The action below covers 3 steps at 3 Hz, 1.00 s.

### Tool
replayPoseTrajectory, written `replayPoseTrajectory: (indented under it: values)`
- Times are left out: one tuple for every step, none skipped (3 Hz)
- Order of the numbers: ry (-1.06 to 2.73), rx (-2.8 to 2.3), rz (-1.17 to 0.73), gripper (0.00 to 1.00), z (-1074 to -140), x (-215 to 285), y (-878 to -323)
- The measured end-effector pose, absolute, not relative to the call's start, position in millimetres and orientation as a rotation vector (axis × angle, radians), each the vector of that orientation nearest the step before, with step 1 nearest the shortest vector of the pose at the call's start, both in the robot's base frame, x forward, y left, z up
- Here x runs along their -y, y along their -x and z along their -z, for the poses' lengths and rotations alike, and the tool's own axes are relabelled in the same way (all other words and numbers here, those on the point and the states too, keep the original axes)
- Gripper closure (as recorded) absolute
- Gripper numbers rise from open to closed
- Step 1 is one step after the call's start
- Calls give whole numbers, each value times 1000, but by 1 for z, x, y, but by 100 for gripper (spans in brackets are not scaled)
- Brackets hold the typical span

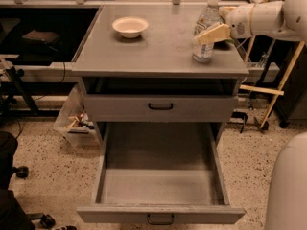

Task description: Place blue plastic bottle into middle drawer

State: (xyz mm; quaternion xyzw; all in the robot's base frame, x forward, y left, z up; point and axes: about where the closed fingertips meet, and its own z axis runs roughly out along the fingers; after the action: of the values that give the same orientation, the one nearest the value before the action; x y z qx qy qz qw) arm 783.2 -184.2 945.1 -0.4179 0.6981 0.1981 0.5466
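The blue plastic bottle (204, 51), clear with a white cap, stands upright on the right side of the grey cabinet top (158, 51). My gripper (208, 27) reaches in from the right at the bottle's mid height. It is open, with one cream finger (212, 34) crossing in front of the bottle and the other behind it. The middle drawer (160, 213) is pulled fully out below, and its flat grey tray is empty.
A white bowl (130, 26) sits at the top's back left. The drawer above (160, 107), with a black handle, is closed. A plastic bin (76, 122) stands on the floor to the left, wooden poles (280, 83) to the right, and a white robot part (288, 186) at lower right.
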Motion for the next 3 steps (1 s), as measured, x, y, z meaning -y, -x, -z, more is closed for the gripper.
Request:
replayPoseTrajectory:
  values:
    - [991,-1655,-470,0,-945,184,-783]
    - [991,-1655,-470,19,-945,184,-783]
    - [991,-1655,-470,42,-945,184,-783]
